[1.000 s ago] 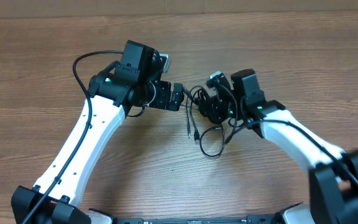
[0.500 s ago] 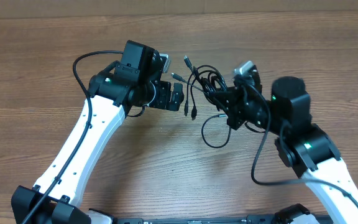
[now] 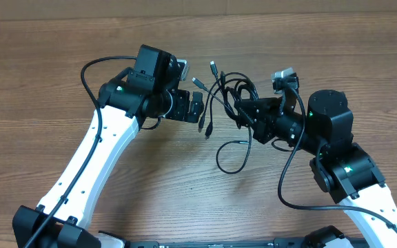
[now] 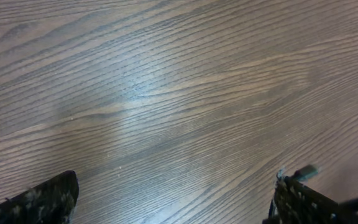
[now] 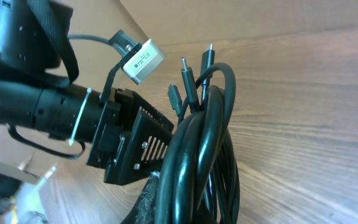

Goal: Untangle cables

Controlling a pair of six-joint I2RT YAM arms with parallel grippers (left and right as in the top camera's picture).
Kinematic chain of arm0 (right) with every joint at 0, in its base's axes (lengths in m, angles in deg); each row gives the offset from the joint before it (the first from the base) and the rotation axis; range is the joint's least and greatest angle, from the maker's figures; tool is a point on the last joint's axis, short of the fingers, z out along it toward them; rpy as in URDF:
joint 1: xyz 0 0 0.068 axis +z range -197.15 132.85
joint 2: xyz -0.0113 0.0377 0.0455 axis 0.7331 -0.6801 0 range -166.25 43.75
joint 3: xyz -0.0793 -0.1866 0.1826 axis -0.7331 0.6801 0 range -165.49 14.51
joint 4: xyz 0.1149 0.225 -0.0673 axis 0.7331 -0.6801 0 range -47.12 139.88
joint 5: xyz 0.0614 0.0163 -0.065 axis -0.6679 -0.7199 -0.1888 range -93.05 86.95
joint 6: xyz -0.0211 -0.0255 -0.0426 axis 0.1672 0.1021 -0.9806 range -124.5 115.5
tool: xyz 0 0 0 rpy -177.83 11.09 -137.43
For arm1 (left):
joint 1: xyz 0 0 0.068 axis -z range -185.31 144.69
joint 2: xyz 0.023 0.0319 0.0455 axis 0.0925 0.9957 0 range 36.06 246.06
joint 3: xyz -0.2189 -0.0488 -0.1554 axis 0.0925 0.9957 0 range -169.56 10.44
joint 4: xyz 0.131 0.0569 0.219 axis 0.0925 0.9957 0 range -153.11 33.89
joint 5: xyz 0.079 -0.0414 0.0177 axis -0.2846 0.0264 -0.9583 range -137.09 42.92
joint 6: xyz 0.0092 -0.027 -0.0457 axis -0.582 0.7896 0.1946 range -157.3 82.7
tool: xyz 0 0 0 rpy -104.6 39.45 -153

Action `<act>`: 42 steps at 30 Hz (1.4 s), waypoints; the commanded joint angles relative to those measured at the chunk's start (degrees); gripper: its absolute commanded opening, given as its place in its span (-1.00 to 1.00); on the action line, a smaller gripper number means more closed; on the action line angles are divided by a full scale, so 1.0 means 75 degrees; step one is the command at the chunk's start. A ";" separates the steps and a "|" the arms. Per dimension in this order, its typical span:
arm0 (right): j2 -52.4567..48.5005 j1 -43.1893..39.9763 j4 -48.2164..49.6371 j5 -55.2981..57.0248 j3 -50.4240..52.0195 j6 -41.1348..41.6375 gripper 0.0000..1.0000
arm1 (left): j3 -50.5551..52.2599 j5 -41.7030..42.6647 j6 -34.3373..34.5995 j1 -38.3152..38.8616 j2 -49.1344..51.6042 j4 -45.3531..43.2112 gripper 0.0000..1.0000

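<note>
Two claws, one bundle. Cables (image 3: 230, 93): thin black cords wound in loops, carried by the right claw (image 3: 245, 110), whose jaws are clamped tight on the coil. Several metal-tipped plug ends (image 3: 212, 67) fan out toward the left claw (image 3: 198, 108). One loose loop (image 3: 233, 155) trails on the robot's side of the coil. Left claw: jaws spread wide, holding nothing, just beside the bundle, over the wood-grain worktop (image 3: 47, 69).
</note>
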 commanded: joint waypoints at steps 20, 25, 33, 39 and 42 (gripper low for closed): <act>-0.0003 -0.0015 0.0134 -0.0408 -0.0152 0.1830 -0.93 | -0.0067 0.1244 0.1411 0.0032 0.0064 -0.0379 1.00; -0.0012 -0.0017 0.0484 -0.0280 -0.0152 0.2363 -0.93 | -0.0064 0.3815 0.1166 0.0067 0.0064 -0.1154 0.49; -0.0023 -0.0233 0.0536 0.0557 -0.0152 0.2766 -0.93 | -0.0064 0.4902 0.1492 -0.0044 0.0061 -0.1437 0.80; -0.0023 -0.0819 0.0469 0.0597 -0.0152 0.2763 -0.93 | -0.0067 0.5537 0.1597 -0.0050 0.0058 -0.1448 0.96; -0.0023 -0.1003 0.0463 0.0548 -0.0152 0.2763 -0.93 | -0.0067 0.5721 0.1597 -0.0050 0.0050 -0.1483 0.98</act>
